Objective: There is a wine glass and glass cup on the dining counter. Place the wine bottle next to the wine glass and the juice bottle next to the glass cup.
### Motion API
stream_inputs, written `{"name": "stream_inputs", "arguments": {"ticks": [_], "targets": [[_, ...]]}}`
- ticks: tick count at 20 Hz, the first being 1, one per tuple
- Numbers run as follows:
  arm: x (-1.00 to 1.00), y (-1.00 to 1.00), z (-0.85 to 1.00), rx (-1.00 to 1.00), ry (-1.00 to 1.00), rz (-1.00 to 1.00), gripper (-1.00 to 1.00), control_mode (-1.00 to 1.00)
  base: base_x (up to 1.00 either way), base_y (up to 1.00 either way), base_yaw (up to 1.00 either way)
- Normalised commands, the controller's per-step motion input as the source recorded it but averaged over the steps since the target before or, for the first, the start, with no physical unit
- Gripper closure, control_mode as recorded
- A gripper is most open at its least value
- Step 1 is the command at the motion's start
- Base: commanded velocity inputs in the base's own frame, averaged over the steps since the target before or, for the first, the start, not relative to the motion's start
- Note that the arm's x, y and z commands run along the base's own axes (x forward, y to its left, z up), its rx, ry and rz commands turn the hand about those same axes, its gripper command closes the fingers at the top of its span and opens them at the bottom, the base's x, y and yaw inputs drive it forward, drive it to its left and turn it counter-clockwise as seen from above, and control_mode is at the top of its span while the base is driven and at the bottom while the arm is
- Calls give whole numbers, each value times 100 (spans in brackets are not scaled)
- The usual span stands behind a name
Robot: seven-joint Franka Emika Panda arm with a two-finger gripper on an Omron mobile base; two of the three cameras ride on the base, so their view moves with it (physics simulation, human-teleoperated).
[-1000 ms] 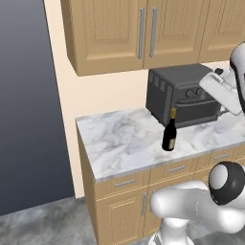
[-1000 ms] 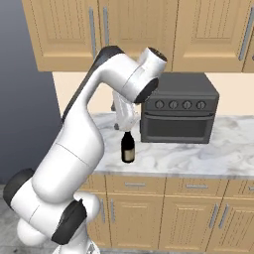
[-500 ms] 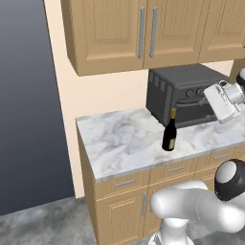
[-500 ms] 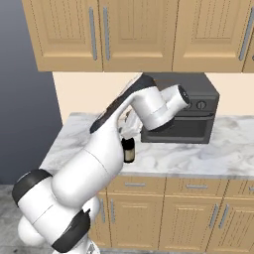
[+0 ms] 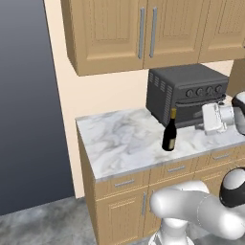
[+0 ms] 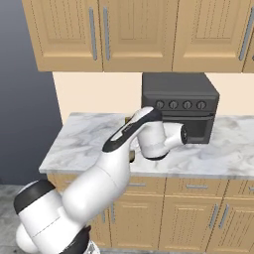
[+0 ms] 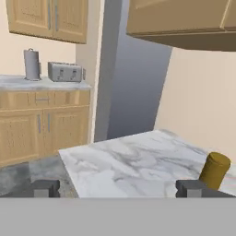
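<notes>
The wine bottle (image 5: 169,131), dark with a yellowish top and pale label, stands upright on a marble counter (image 5: 119,139) just in front of a black toaster oven. My gripper (image 5: 205,119) hangs to its right at about the bottle's height, apart from it. In the hand view the gripper (image 7: 117,188) is open, with nothing between its fingertips (image 7: 44,188), and the wine bottle's yellowish top (image 7: 215,169) shows at the lower right. In the right base view my arm covers most of the bottle. The wine glass, glass cup, juice bottle and dining counter are out of view.
The toaster oven (image 5: 186,91) stands against the wall behind the bottle. Wooden upper cabinets (image 5: 139,33) hang over the counter. The counter's left end borders a dark wall panel (image 5: 28,105). A far counter holds a toaster (image 7: 66,72) and a grey canister (image 7: 31,64).
The arm has swung down and the hand has dropped to the bottle's height at its right. The bottle has not moved. The jaws stay open.
</notes>
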Motion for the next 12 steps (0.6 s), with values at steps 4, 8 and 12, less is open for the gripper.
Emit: {"name": "stream_inputs", "arguments": {"ticks": [4, 8, 12], "targets": [[69, -1, -47, 16, 1, -14, -100, -100, 0, 0, 0], [50, -27, -36, 19, 0, -5, -100, -100, 0, 0, 0], [19, -34, -30, 19, 0, 0, -100, -100, 0, 0, 0]]}}
